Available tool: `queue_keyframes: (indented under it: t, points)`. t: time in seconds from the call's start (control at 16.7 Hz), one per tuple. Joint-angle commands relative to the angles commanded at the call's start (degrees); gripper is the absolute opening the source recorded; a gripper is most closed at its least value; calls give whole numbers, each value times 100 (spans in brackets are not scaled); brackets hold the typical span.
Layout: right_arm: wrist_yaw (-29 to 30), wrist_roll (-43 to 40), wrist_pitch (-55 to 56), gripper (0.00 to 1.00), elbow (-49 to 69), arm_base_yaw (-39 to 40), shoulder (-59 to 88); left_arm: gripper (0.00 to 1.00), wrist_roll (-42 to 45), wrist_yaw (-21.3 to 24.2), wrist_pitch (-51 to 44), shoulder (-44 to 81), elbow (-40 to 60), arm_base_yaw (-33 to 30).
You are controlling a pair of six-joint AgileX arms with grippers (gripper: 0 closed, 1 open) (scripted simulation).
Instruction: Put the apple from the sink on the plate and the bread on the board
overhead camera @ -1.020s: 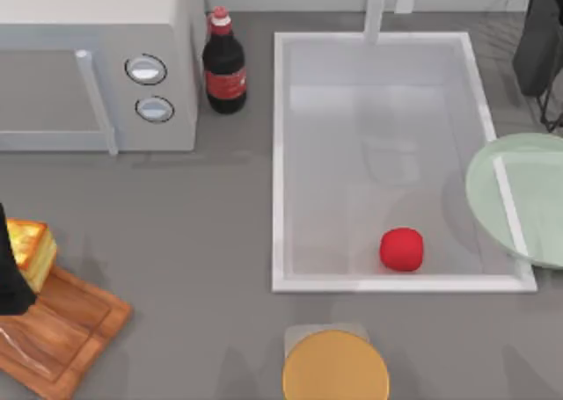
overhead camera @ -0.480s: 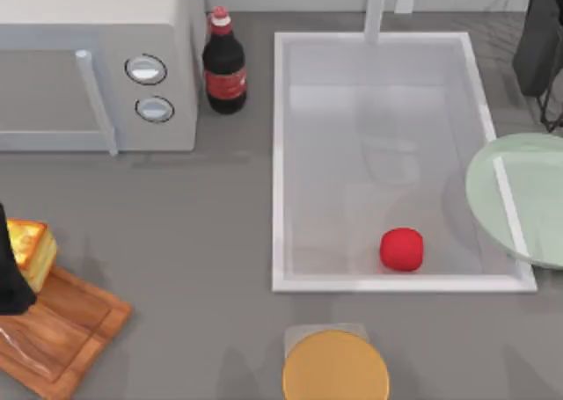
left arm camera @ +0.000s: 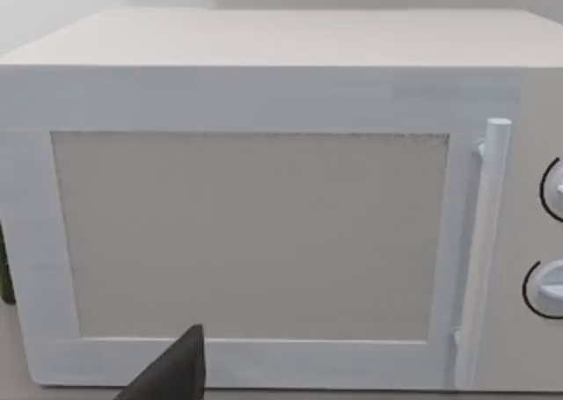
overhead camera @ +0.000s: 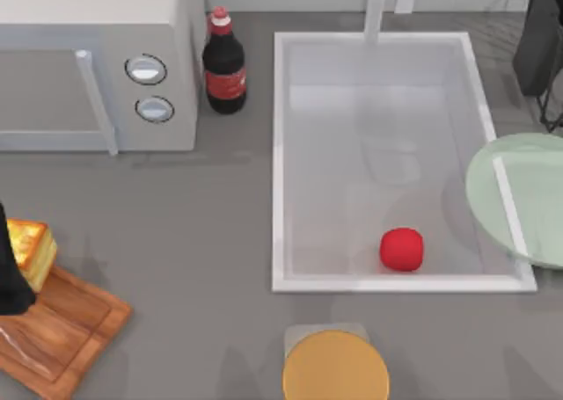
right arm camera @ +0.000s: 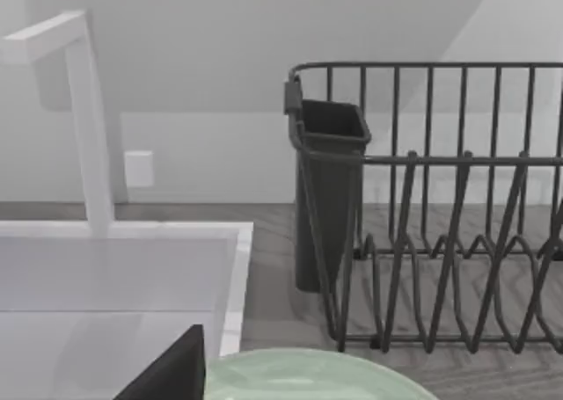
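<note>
The red apple [overhead camera: 401, 248] lies in the sink [overhead camera: 280, 154], near the middle of its front edge. The pale green plate [overhead camera: 528, 198] sits at the right, overlapping the sink's right rim, and its edge [right arm camera: 308, 374] also appears in the right wrist view. At the far left the golden bread [overhead camera: 31, 246] rests at the back corner of the wooden board [overhead camera: 62, 330]. A dark part of my left gripper [overhead camera: 9, 272] stands right beside the bread; I cannot tell if it touches it. A dark tip of my right gripper [right arm camera: 171, 369] hangs above the plate's edge.
A microwave [overhead camera: 88, 57] fills the back left, with a cola bottle [overhead camera: 224, 66] beside it. A dark dish rack [right arm camera: 440, 224] stands at the back right. An orange-yellow disc [overhead camera: 336, 365] sits in front of the sink. The faucet [overhead camera: 376, 9] rises at the sink's back.
</note>
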Motion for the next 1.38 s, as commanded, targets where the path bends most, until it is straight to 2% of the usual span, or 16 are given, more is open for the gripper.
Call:
queue_keyframes:
  t: [0.24, 0.48, 1.14, 1.38]
  points:
    - [1, 107, -232, 100, 336, 103, 353, 100, 0, 0, 0, 0, 0, 0]
    - [2, 457, -992, 100, 1486, 440, 1666, 100, 0, 0, 0, 0, 0, 0]
    - [9, 1885, -4090, 100, 6205, 1814, 8230, 100, 0, 0, 0, 0, 0, 0]
    - [11, 2338, -5074, 100, 7691, 2250, 10172, 100, 0, 0, 0, 0, 0, 0]
